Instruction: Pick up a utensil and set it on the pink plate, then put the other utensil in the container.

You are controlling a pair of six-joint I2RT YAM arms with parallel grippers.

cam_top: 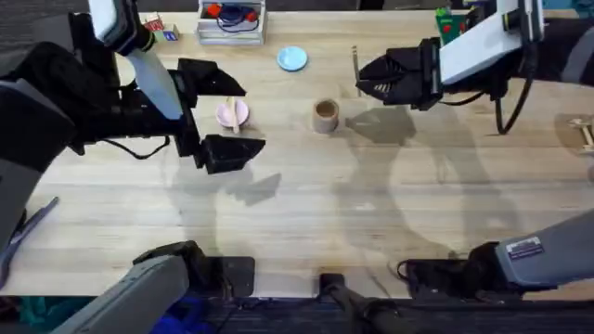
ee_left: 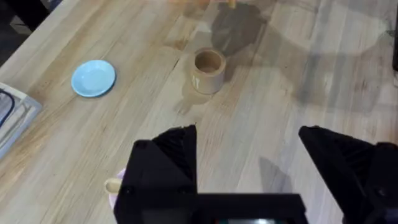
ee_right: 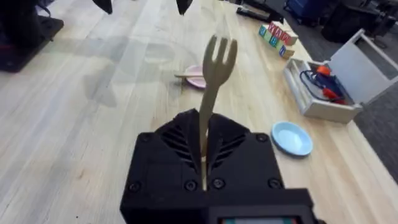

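Gripping fork (ee_right: pixel 216 65) upright — right hand (ee_right: pixel 204 146); left hand (ee_left: pixel 249 149) spread wide above pink plate (cam_top: pixel 225 115).

A pale, light-wood plank desk (cam_top: pixel 306 199) fills the scene, soft shadows falling across it; dark grey floor (ee_right: pixel 379 124) lies beyond its edge.

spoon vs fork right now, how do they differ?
The spoon lies flat across the pink plate, free of any gripper; the fork is off the table, clamped in the right gripper with its tines pointing away from the fingers. The spoon's end is rounded; the fork's splits into short tines. Both are thin, pale wood.
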